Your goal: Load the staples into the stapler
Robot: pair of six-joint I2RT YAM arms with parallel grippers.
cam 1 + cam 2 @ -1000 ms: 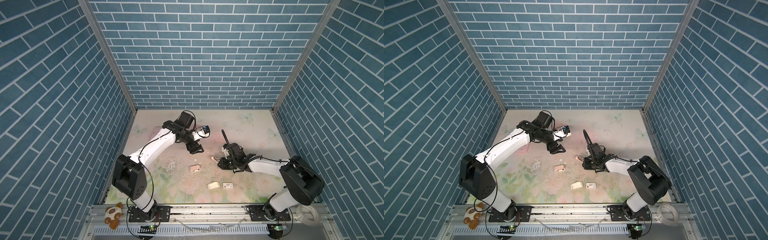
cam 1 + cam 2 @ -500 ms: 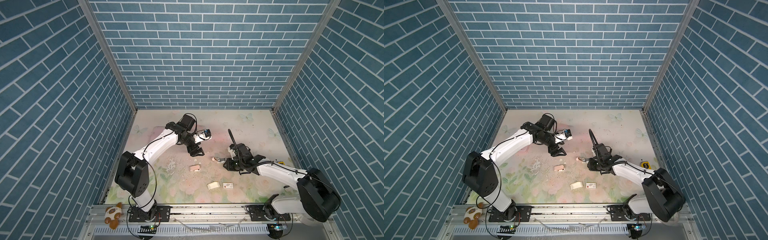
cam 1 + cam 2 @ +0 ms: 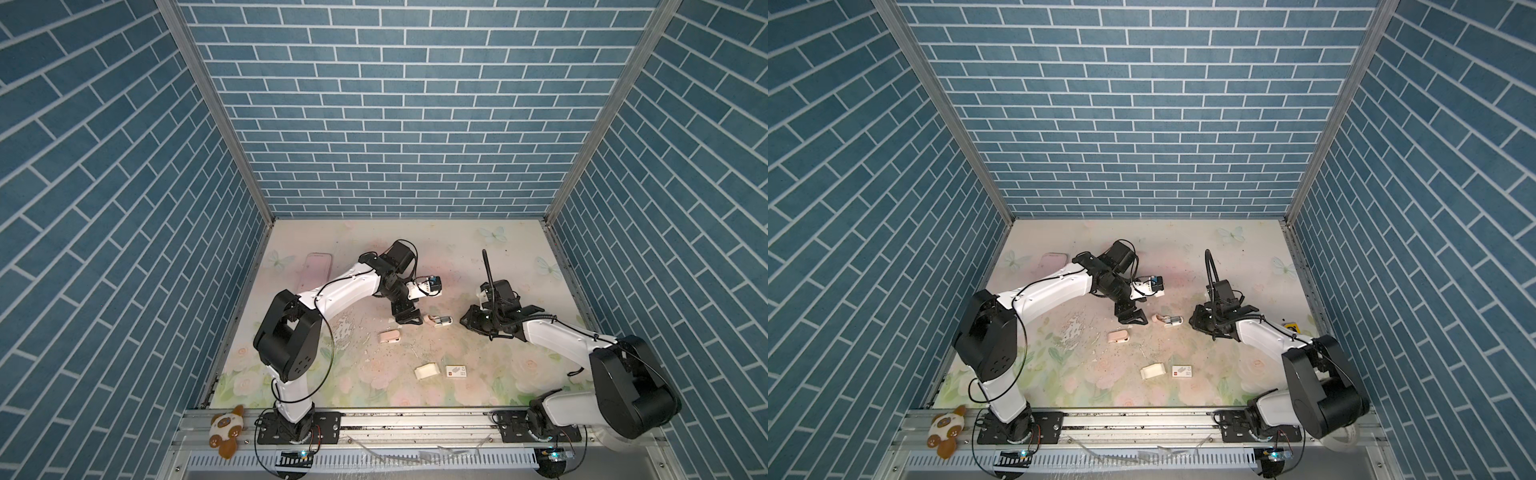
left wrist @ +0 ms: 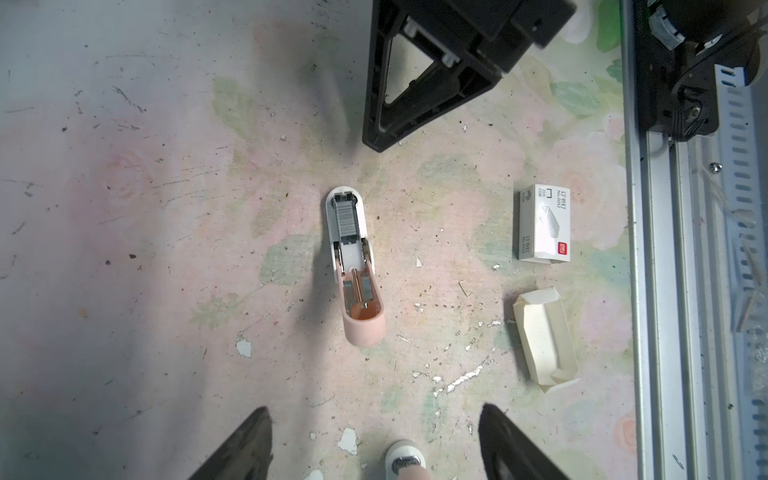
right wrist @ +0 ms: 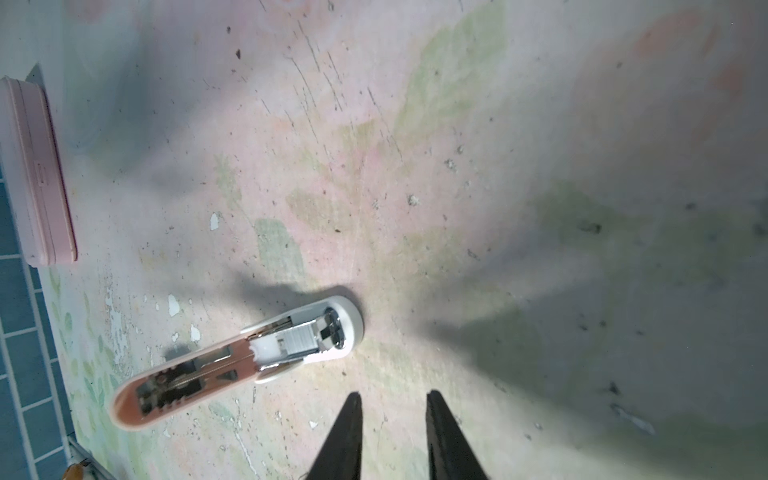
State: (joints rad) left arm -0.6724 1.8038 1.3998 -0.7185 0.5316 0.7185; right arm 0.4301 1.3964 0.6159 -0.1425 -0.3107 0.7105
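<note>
Sleeve (image 4: 544, 224): "No.0012". In both top views, your wide left hand (image 4: 374, 408) at stapler's (image 3: 439, 320) nine o'clock; narrow right hand (image 5: 394, 394) at three.

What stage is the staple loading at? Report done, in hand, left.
Done: a silvery-grey strip of staples sits inside the pink-and-white plastic stapler, which lies hinged open; the white cardboard tray looks empty. In hand: nothing; the left gripper and right gripper are open and apart from it. Left: close the stapler.
</note>
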